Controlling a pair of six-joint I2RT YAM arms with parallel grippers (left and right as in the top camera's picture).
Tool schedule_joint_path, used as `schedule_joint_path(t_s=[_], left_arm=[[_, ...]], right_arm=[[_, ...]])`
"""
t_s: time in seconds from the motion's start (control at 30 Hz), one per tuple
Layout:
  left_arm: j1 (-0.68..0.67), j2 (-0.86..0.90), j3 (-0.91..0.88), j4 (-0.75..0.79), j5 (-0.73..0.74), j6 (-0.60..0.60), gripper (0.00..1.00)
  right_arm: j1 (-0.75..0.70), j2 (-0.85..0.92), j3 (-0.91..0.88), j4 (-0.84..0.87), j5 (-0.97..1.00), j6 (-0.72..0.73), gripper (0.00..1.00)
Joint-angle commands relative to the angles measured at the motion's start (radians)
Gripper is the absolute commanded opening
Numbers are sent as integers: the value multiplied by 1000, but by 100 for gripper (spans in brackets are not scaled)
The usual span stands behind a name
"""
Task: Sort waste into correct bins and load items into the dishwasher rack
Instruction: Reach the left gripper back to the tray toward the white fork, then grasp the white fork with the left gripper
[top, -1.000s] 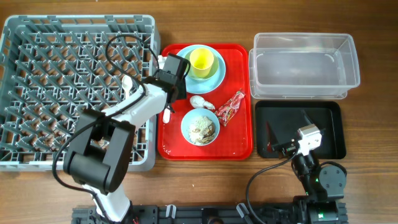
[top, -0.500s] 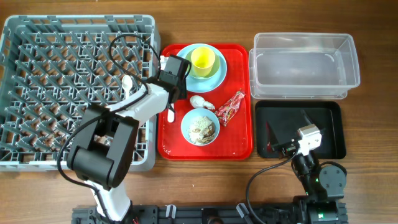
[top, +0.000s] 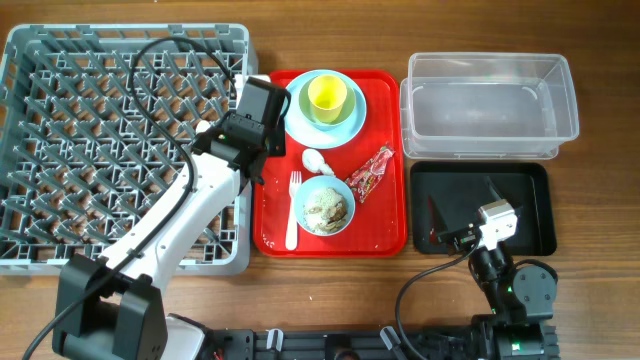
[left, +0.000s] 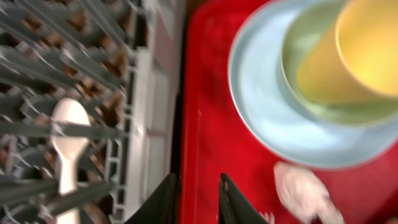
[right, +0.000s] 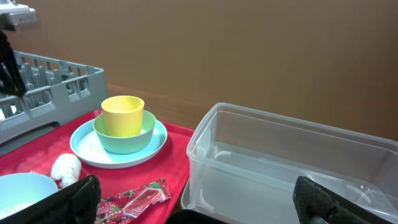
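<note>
**Fork loose on the tray, left hand nearest**

Overhead: the white fork (top: 293, 208) lies flat on the red serving tray (top: 385, 235), just beside the bowl of food scraps (top: 322, 204). Its long axis runs far to near, tines at the far end. The left hand (top: 254, 162) hangs over the tray's left rim by the dishwasher rack (top: 60, 150), so the fork lies to its right and nearer the front. The right hand (top: 452, 238) is well apart, over the black tray (top: 530, 190). A second ago the fork sat under the left hand at the tray's left edge; it now lies further right.

Left wrist: the hand is narrowly parted and empty; the white spoon (left: 68, 143) rests in the rack.

Right wrist: the hand is spread wide and empty.
</note>
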Motion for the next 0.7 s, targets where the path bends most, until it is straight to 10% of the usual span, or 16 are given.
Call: schedule_joint_path(t_s=[0.0, 0.17, 0.67], left_arm=[[-5, 0, -3, -85, 242, -89, 30], [-98, 76, -3, -262, 250, -172, 7], [-245, 221, -3, -243, 377, -219, 9]], right_arm=[[-3, -5, 0, 5, -2, 5, 100], [-3, -5, 0, 5, -2, 5, 100], [-3, -5, 0, 5, -2, 5, 100]])
